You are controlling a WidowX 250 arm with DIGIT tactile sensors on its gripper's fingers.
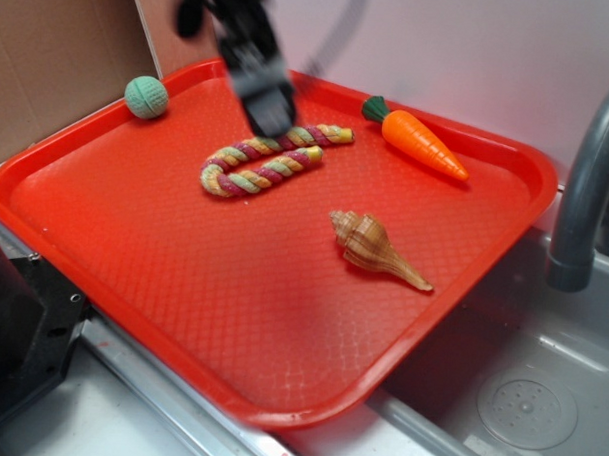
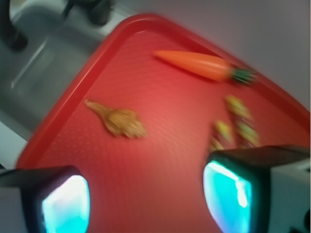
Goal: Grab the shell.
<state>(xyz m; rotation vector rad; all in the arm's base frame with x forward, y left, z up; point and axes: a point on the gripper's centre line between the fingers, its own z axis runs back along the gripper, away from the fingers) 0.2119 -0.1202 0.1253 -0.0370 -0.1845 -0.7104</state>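
The tan-brown spiral shell [image 1: 372, 246] lies on the red tray [image 1: 162, 283], right of centre, its pointed tail toward the front right. In the wrist view the shell [image 2: 119, 121] shows blurred, ahead and left of the jaws. My gripper [image 1: 266, 115] hangs blurred over the tray's back, above the rope toy, well apart from the shell. In the wrist view my gripper [image 2: 146, 196] is open and empty, with bare tray between its fingers.
A striped rope toy [image 1: 267, 159] lies bent in a U under the gripper. An orange toy carrot [image 1: 420, 138] lies at the back right. A green ball [image 1: 146, 96] sits at the tray's back left corner. A grey faucet [image 1: 586, 188] and sink [image 1: 529, 396] are to the right.
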